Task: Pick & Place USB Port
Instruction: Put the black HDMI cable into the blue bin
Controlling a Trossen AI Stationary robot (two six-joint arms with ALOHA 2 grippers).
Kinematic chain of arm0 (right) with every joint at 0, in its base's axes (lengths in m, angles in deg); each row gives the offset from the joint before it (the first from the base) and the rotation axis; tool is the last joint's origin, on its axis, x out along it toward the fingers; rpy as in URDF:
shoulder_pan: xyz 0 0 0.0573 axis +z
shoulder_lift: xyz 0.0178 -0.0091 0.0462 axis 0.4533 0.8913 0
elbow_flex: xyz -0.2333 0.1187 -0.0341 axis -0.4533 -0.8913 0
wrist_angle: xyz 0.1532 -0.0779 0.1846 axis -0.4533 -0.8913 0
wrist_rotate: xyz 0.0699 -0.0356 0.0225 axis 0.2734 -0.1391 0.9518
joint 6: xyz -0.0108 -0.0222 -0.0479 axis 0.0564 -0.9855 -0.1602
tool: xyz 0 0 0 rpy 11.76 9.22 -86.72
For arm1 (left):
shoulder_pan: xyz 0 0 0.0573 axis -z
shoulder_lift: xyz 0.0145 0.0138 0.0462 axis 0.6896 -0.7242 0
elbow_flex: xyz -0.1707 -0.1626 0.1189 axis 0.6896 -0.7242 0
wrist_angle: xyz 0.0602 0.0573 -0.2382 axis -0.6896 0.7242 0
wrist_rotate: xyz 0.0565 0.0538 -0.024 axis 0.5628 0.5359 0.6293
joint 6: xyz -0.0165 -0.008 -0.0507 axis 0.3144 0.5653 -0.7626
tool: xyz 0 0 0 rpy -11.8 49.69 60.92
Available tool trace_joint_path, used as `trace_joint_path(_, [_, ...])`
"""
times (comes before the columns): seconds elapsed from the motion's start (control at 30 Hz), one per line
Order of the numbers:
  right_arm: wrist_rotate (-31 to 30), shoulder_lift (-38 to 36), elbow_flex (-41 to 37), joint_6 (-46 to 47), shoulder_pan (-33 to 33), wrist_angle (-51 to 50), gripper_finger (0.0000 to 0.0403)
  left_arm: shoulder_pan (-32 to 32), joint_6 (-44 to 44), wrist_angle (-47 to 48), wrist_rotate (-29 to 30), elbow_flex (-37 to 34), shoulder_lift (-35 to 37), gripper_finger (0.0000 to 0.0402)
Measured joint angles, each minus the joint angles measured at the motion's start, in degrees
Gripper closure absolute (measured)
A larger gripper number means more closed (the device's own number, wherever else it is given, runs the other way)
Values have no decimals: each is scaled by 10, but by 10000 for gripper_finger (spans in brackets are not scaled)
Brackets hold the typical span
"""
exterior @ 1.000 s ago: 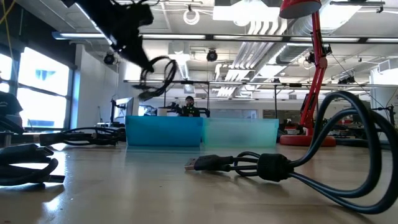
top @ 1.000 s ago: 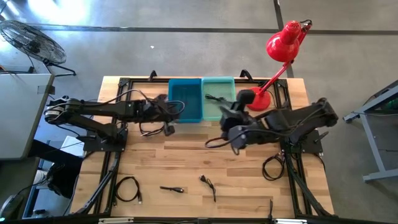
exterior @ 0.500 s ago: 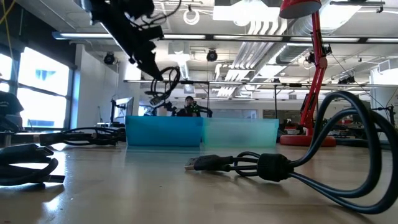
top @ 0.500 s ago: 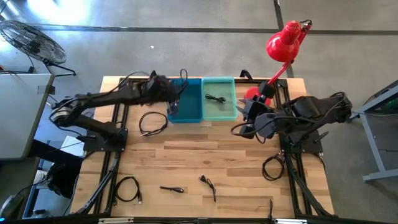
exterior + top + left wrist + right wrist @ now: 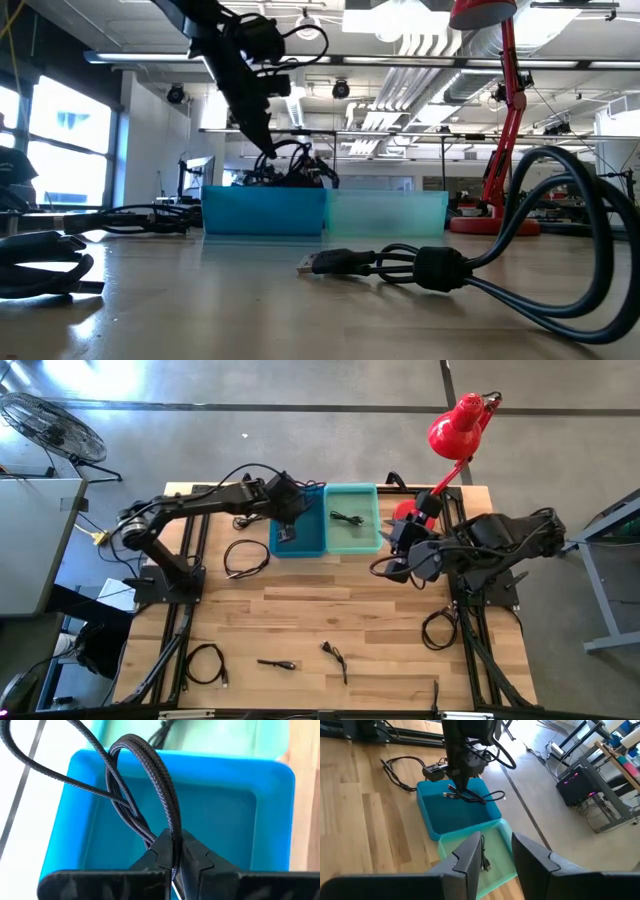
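My left gripper [image 5: 287, 524] stands over the blue bin [image 5: 300, 532] at the table's far edge, shut on a black braided cable [image 5: 150, 775]. In the low view that cable [image 5: 298, 166] dangles behind the bin's wall [image 5: 262, 212]. The right wrist view shows its loops [image 5: 479, 797] hanging over the blue bin [image 5: 438, 818]. The teal bin [image 5: 352, 532] beside it holds another small black cable [image 5: 347, 518]. My right gripper [image 5: 497, 847] is open and holds nothing, hovering right of the teal bin [image 5: 470, 845]. My left gripper pinches a bend of the black braided cable [image 5: 172, 845] between its two fingers, coming from above and pointing down into the blue bin. Two or more strands run out of the fingers in a slack arch, and the lower loops [image 5: 470, 796] hang above the bin's floor.
A looped black cable [image 5: 245, 557] lies on the wood left of the blue bin. More cables lie near the table's near edge [image 5: 205, 663], [image 5: 277, 663], [image 5: 335, 658], one filling the low view's foreground [image 5: 400, 265]. A red desk lamp [image 5: 455, 430] stands at the far right corner.
My left gripper carried the hanging cable from left of the blue bin toward the far edge and rightward, then came down over the bin, where the cable's loops now hang. My right arm drew back from in front of the teal bin toward the table's right edge.
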State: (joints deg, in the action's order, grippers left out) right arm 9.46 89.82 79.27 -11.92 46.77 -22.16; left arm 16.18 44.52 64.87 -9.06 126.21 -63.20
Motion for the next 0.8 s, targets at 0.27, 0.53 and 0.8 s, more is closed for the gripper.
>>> trace_joint_path(0.27, [0,0,0,2,0,-2,300,0,47,27,42,3,-19,396])
trace_joint_path(0.53, [-4,0,0,2,0,-1,300,-10,65,26,59,3,-20,396])
trace_joint_path(0.8, [-2,0,0,1,0,-1,300,-34,59,27,7,3,-20,371])
